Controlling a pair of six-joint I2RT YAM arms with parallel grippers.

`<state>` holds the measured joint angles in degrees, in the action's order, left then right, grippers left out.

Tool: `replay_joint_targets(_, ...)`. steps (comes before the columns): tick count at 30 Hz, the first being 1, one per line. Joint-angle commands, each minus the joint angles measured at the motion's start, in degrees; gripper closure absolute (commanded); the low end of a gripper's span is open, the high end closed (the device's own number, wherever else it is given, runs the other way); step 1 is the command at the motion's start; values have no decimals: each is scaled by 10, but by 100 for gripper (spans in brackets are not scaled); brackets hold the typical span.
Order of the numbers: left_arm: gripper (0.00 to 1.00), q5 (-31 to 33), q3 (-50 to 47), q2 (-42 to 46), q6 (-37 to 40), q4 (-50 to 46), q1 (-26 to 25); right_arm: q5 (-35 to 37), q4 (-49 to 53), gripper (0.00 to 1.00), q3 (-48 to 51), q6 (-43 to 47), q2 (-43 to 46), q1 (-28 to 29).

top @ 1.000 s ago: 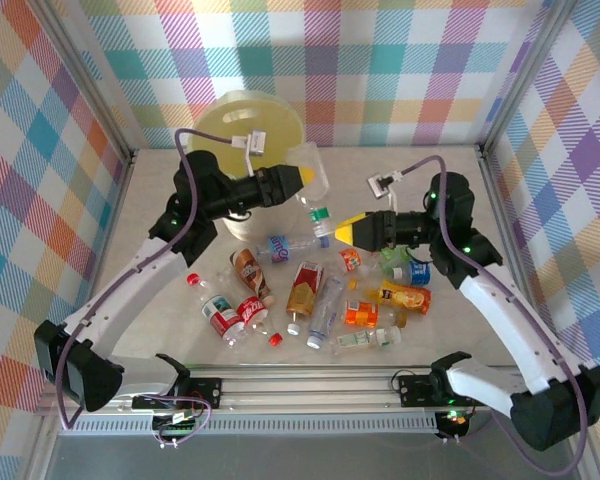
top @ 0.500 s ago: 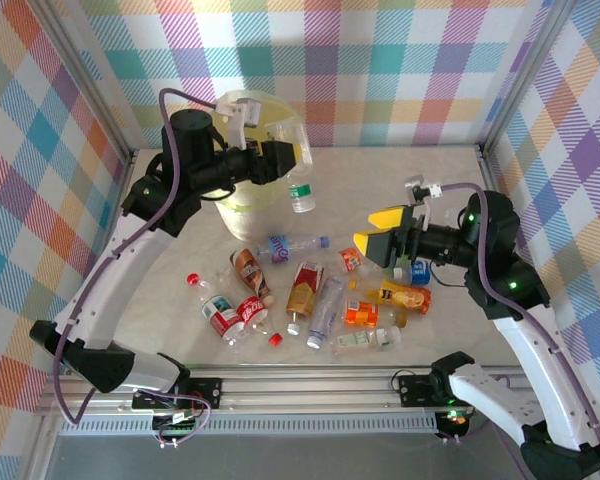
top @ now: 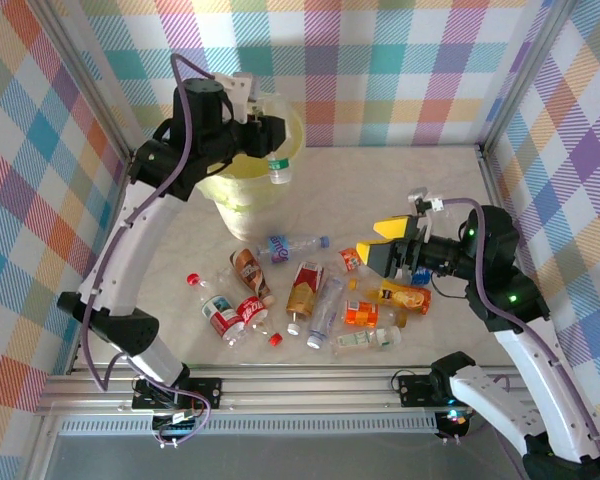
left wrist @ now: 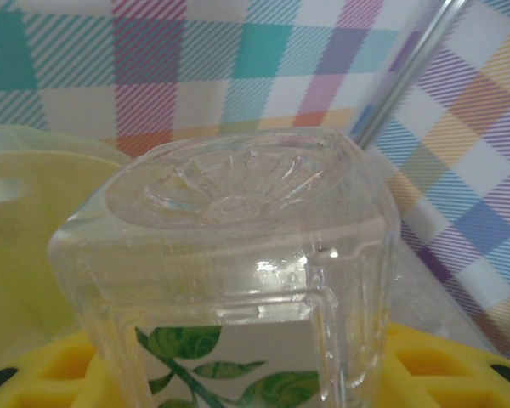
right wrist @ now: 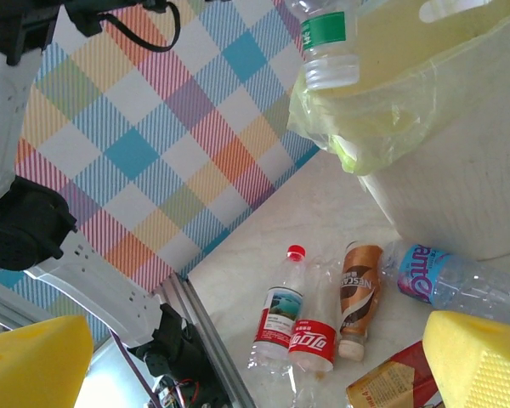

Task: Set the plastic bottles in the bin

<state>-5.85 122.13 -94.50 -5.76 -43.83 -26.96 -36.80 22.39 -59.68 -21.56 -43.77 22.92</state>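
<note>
My left gripper (top: 271, 143) is shut on a clear plastic bottle with a green leaf label (top: 277, 166), and holds it over the open mouth of the bin (top: 242, 196), cap end down. In the left wrist view the bottle's base (left wrist: 229, 212) sits between my yellow fingers (left wrist: 446, 374), with the bin's wall (left wrist: 25, 255) to the left. My right gripper (top: 385, 246) hangs open above the heap, nothing between its fingers (right wrist: 476, 357). Several plastic bottles lie on the table: a blue-label one (top: 286, 245), a brown one (top: 248, 272), red ones (top: 250, 310) and orange ones (top: 404, 295).
Red caps (top: 275, 339) sit on the red-label bottles. Checked walls close in the table on three sides. In the right wrist view the bin (right wrist: 459, 170), the held bottle (right wrist: 327, 38) and the left arm's base (right wrist: 166, 348) show.
The left arm has risen and swung back left, carrying the green-label bottle from beside the bin to over its mouth. The right arm has drawn back to the right, still open.
</note>
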Motion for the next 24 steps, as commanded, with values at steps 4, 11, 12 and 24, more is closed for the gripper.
replay_joint_targets(4,54,40,76,-55,64,-25,23,3,-6,0,11,14,9,3)
replay_joint_targets(11,54,78,110,-121,120,-26,42,14,-5,0,26,7,20,3)
replay_joint_targets(12,54,81,119,-133,123,-28,45,14,-5,0,27,8,20,3)
replay_joint_targets(24,54,63,148,-222,155,-78,72,20,5,0,32,12,-4,3)
